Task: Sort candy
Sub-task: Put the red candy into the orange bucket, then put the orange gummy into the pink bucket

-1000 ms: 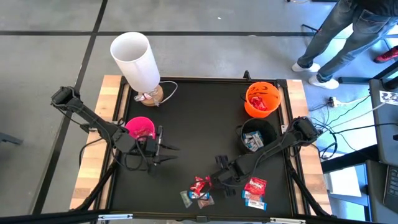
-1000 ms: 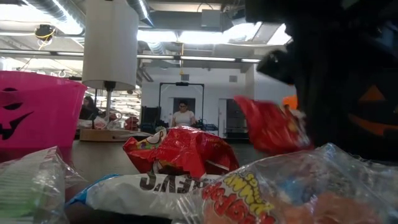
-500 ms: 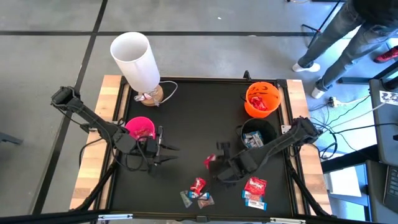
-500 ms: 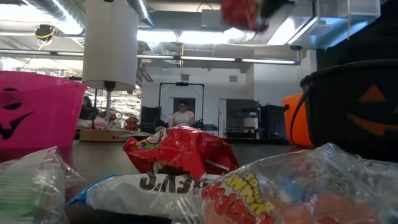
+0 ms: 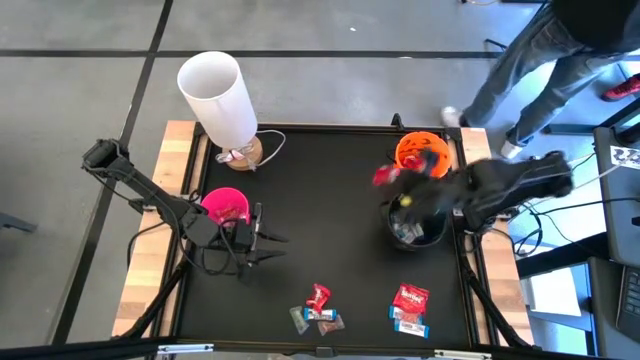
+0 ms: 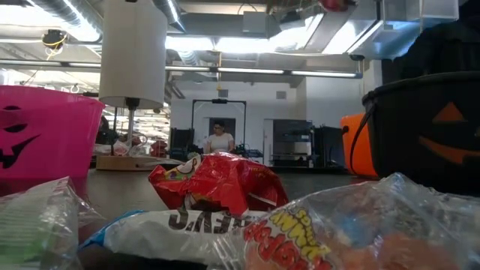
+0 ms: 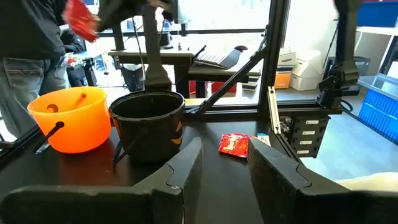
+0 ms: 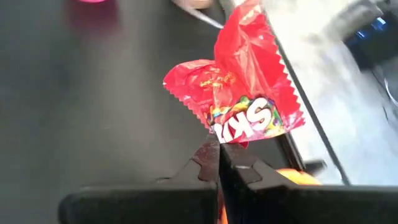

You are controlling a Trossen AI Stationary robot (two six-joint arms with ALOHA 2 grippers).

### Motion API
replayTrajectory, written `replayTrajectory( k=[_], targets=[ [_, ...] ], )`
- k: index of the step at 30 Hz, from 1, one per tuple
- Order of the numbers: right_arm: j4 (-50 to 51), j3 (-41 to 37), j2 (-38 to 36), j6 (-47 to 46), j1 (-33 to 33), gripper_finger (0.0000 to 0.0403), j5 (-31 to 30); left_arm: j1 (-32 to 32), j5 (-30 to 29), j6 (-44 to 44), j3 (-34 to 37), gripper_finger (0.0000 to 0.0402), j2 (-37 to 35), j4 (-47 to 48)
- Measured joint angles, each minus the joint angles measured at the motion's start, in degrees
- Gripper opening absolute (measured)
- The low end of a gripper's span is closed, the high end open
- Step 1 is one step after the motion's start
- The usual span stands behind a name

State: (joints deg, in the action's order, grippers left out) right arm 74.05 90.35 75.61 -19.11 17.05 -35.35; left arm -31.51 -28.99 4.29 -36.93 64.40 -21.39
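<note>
High view: straight down over whole desk (image 5: 320, 210). Low view: desk-top level, close behind candy, facing room. Left wrist: forward, toward black bowl (image 7: 147, 124), also seen from high. Right wrist: close, looking down.

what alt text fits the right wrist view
The right gripper, shut, pinches a red candy pack by its lower edge, held above the black table. A bit of orange shows beyond the fingers.
</note>
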Motion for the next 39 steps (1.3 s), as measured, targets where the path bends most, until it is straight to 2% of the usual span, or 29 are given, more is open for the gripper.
replayTrajectory(
  k=[4,9,13,18,22,28,30,33,36,39],
  targets=[
    [-2.14,-10.42,-11.28,-1.1,-7.63,0.0001,-0.16,0.0,-0.02,-0.18,0.0,0.0118,-0.01,0.0],
    [-4.05,-20.5,-20.81,-3.3,-17.02,0.0001,1.34,0.52,-0.04,-0.35,0.0,0.0118,0.0,-0.02],
    [-4.06,-25.65,-25.11,-3.67,-22.74,0.0001,2.6,1.17,-0.03,-0.28,0.0,0.0118,-0.01,-0.04],
    [-4.1,-29.1,-26.3,-4.95,-27.53,0.0008,1.9,1.28,-0.07,-0.15,0.0,0.0118,0.0,-0.04],
    [-4.1,-29.73,-26.47,-4.67,-30.59,0.0045,2.56,1.25,-0.04,0.07,0.0,0.0118,0.0,-0.04],
    [-4.0,-29.48,-26.42,-2.54,-31.72,0.0147,3.03,1.25,-0.04,0.09,0.0,0.0118,0.0,-0.03],
    [-4.14,-28.48,-26.38,-1.38,-31.73,0.0175,6.19,1.25,-0.04,0.09,0.0,0.0118,-0.02,-0.02],
    [-4.88,-25.91,-26.44,-1.54,-31.71,0.0197,15.2,1.25,-0.04,0.07,0.0,0.0118,-0.02,-0.02],
    [-8.76,-24.06,-26.55,-2.41,-30.46,0.02,27.46,1.25,-0.04,0.07,0.0,0.0118,-0.01,-0.03],
    [-14.99,-23.67,-26.66,-5.1,-25.02,0.019,33.34,1.25,-0.04,0.09,0.0,0.0118,0.0,-0.02]
  ],
)
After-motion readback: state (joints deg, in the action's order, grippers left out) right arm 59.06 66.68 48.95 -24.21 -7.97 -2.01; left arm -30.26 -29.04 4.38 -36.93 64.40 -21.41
